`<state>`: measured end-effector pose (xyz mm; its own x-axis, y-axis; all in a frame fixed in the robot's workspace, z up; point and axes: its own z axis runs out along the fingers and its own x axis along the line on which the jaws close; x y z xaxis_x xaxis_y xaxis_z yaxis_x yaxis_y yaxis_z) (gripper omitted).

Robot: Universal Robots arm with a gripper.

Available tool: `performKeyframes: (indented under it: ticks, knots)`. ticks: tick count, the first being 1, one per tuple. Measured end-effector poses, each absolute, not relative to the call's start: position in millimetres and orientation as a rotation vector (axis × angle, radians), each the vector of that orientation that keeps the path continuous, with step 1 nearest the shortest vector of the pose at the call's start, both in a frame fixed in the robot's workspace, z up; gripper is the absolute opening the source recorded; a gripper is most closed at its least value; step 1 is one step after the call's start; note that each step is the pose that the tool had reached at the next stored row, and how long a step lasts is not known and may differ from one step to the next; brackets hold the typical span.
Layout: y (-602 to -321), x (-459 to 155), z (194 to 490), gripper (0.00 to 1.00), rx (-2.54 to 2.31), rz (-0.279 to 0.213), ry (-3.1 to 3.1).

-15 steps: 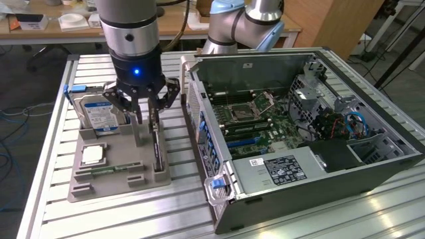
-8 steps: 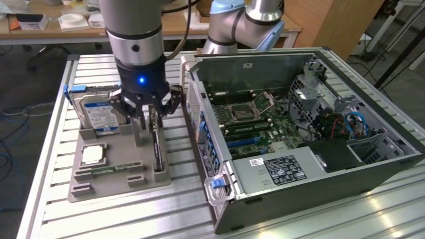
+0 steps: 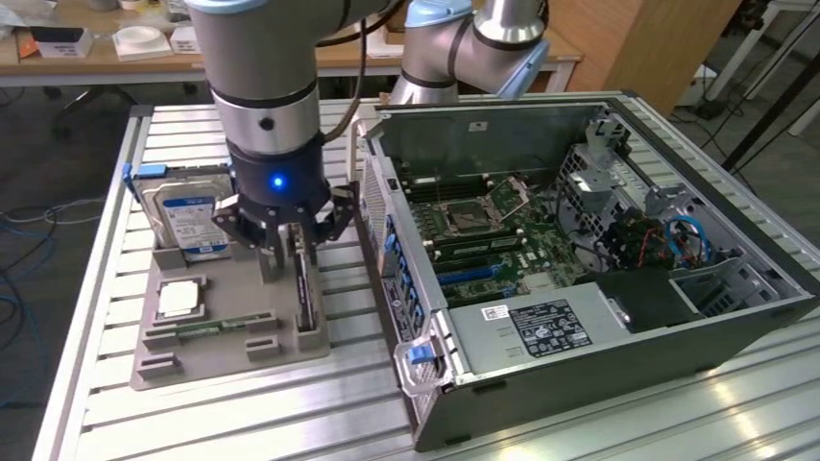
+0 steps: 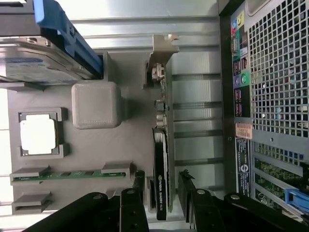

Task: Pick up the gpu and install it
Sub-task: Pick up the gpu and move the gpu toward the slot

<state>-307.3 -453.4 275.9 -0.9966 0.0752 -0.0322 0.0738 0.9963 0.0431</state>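
Over the grey moulded parts tray (image 3: 164, 370) (image 4: 130, 145) on the slatted aluminium table (image 3: 256, 423), the black two-fingered gripper (image 3: 292, 252) (image 4: 161, 179) hangs low. It is directly above the gpu (image 3: 303, 300) (image 4: 161, 145), a thin dark circuit card that stands on its long edge in a slot of the tray. The card's pale metal bracket strip (image 4: 161, 53) is at the end away from the fingers.

The step in hand looks like the pick-up, at the point of lining up for the grasp. Nothing is lifted and the card sits fully in its slot. In the wrist view the jaws are spread, with one black finger (image 4: 139, 186) on each flat face of the card. A narrow strip of tray shows between each finger and the card, so they appear to bracket it without touching.

Closing from here would need the fingers level with the card's upper edge and square to its faces, so that it is pinched flat rather than twisted in the slot. It would then have to be drawn straight up.

On the same tray, apart from the card, are a silver hard drive with a blue label (image 3: 186, 216) (image 4: 34, 63), a square silver processor chip (image 3: 180, 298) (image 4: 37, 134) and a small green memory stick (image 3: 211, 328) (image 4: 63, 175). The open dark grey computer case (image 3: 615, 384) (image 4: 280, 72) lies just beside the tray on the exterior view's right, with its green motherboard (image 3: 500, 221) exposed.
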Motion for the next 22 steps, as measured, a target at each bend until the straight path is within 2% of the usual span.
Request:
performKeyframes:
  ticks: [22]
  knots:
    - [-452.3, -304.0, 239.9, 0.42, 0.152, 0.064, 3.103]
